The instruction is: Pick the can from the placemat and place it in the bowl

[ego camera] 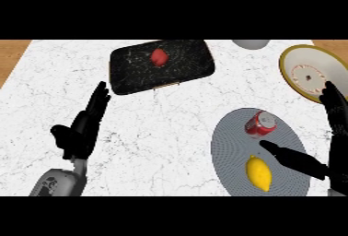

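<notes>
The left hand [83, 125] is at the left of the frame, over the white marble counter [163, 138]. Its grey forearm [58, 182] enters from the lower edge. The fingers are straight and close together, pointing toward the upper right, and the thumb is held out to the left; it holds nothing. The right hand [337, 133] is at the right edge of the frame. It is spread wide: the fingers run straight up the edge, with their tips overlapping the lower rim of the gold-rimmed bowl [299, 62] at the upper right, and the thumb reaches left across the grey round placemat [231, 152]. The thumb tip is just below the can [260, 124]; contact cannot be confirmed. The can is red, stands upright on the upper part of the placemat, and shows its silver end toward the upper right. No lettering on it is readable. A lemon [259, 173] lies lower on the same placemat. A black tray [187, 57] at the upper centre carries a small red item [158, 56].
</notes>
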Controlling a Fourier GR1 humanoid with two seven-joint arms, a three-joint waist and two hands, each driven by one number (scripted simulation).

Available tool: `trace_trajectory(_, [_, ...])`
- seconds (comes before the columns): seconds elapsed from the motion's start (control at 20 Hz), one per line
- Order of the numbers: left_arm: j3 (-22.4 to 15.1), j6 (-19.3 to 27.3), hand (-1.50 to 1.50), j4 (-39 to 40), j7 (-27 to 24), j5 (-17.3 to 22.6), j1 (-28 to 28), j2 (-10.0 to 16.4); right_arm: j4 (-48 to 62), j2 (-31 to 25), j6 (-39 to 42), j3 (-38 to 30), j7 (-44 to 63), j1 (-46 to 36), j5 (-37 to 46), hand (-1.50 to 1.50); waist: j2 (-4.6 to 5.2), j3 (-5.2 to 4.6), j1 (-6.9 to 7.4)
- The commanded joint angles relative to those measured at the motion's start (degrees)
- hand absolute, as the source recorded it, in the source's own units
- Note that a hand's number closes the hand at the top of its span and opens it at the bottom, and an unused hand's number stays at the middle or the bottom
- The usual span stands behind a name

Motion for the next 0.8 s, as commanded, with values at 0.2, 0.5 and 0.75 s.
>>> trace_trajectory(0.2, [1.16, -0.76, 0.0, -2.05, 4.41, -0.17, -2.27, 0.05, -2.05, -6.6, 10.84, -3.03, 24.09, -8.26, -2.26, -1.5, 0.17, 0.03, 0.79])
trace_trajectory(0.5, [1.2, -1.68, 0.0, 0.86, -1.65, -1.53, 0.55, -1.31, -0.61, -8.04, 17.71, -1.09, 33.15, -8.2, -4.17, -1.5, 0.17, 0.03, 0.58])
trace_trajectory(0.75, [2.59, -2.05, 0.0, -0.53, 0.94, -2.79, -0.34, -1.81, 6.54, -7.41, 22.41, -3.39, 31.05, -10.41, -5.28, -1.5, 0.16, 0.08, 0.61])
